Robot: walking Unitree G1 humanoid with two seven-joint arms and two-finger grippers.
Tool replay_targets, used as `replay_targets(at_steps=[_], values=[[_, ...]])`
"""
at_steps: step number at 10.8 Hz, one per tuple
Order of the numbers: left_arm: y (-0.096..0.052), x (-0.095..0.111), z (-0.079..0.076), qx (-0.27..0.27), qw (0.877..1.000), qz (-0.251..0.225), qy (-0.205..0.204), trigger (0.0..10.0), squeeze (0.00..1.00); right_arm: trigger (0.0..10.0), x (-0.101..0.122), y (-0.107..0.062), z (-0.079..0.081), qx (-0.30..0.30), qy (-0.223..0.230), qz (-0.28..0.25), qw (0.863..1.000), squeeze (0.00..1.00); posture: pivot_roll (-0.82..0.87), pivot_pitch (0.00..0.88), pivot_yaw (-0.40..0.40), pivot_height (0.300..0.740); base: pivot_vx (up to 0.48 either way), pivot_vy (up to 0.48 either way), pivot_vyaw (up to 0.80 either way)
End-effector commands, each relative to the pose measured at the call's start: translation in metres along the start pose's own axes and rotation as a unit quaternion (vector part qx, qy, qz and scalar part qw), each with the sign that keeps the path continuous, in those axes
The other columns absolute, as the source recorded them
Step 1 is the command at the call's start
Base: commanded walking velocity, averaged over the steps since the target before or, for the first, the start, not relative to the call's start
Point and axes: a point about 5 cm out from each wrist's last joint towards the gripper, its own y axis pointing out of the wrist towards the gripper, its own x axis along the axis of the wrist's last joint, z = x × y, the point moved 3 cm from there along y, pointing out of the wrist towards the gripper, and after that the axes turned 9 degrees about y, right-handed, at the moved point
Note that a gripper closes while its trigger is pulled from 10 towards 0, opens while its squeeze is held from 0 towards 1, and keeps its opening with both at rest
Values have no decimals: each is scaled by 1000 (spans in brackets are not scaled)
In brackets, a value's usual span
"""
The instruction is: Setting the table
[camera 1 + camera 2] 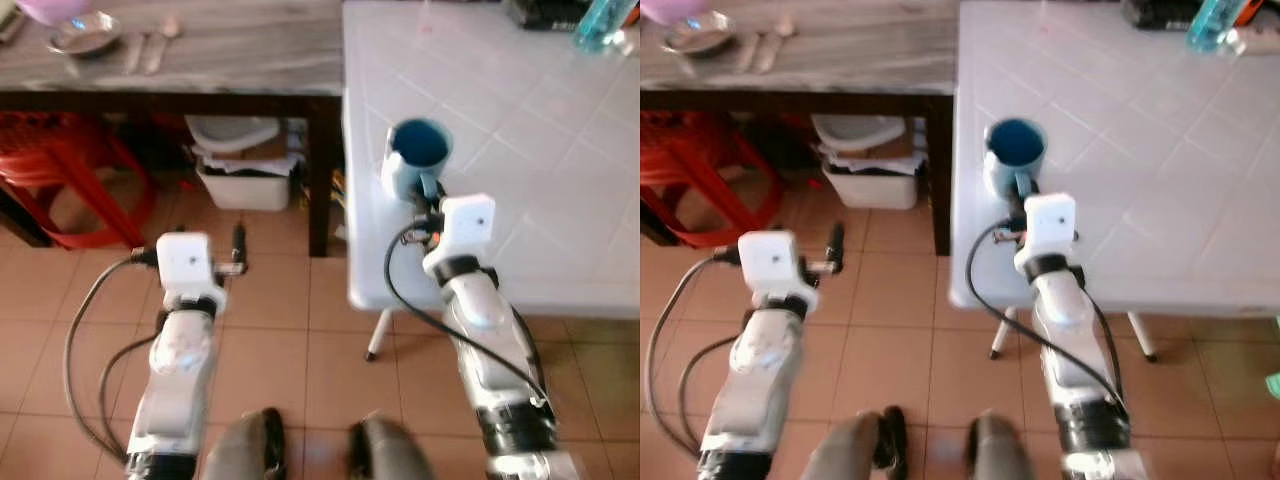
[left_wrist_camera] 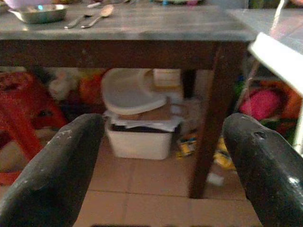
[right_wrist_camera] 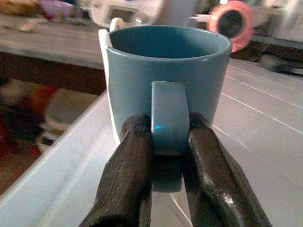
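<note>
A blue mug (image 1: 416,152) is held upright in the air near the left edge of the white tiled table (image 1: 520,150). My right gripper (image 3: 168,146) is shut on the mug's handle (image 3: 169,118), one black finger on each side. On the grey wooden table (image 1: 220,50) at the back left lie a metal bowl (image 1: 85,35) and two spoons (image 1: 150,45). My left gripper (image 1: 238,245) hangs open over the tiled floor in front of that table, its fingers (image 2: 61,170) wide apart and holding nothing.
Under the grey table sit a white bin with a lid (image 1: 243,160) and a red plastic stool (image 1: 70,180). A blue bottle (image 1: 603,22) and a dark object stand at the white table's far right. My feet (image 1: 320,445) are on terracotta floor tiles.
</note>
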Motion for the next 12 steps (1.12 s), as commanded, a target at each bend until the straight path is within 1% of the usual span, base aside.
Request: replay_targets(at_steps=[1,2,3,4,5,6,7,9,10,11,12], values=[[0,-4,5,12,1000,0,6,10000,0,10000,1,-4,-6,-25,27,-3,999,0,-39,75,-10,740,0,480,0],[3,-4,8,16,1000,-5,4,10000,0,10000,1,-12,-12,-51,19,-18,998,0,-40,47,-4,740,0,480,0],[3,-6,10,19,1000,-2,3,10000,0,10000,-4,-19,-8,-38,51,-2,998,0,-48,31,4,740,0,480,0],[3,-11,7,0,1000,9,-10,10000,0,10000,-5,-31,-5,-24,72,4,997,0,-61,32,13,740,0,472,0],[2,-12,1,-6,1000,6,2,10000,0,10000,-8,-37,-1,-18,69,6,997,0,-70,49,17,740,281,390,0],[1,-12,-2,-12,1000,4,6,10000,0,10000,-8,-37,2,-12,65,6,998,0,-73,56,22,740,382,289,0],[1,-13,-4,-17,1000,6,4,10000,0,10000,-6,-35,6,-1,57,1,998,0,-74,58,24,740,461,0,0],[4,-13,2,-9,1000,7,11,10000,0,10000,1,-28,8,6,58,-7,998,0,-69,56,24,740,465,0,0],[5,-11,0,-12,1000,1,3,10000,0,10000,1,-26,11,15,54,-6,998,0,-64,57,16,740,465,0,0],[5,-9,-1,-12,1000,-4,7,10000,0,10000,3,-25,14,22,46,-9,999,0,-64,58,13,740,480,0,0],[3,-11,-2,-12,1000,-2,2,10000,0,10000,4,-23,13,20,43,-12,999,0,-67,59,12,740,480,0,788]])
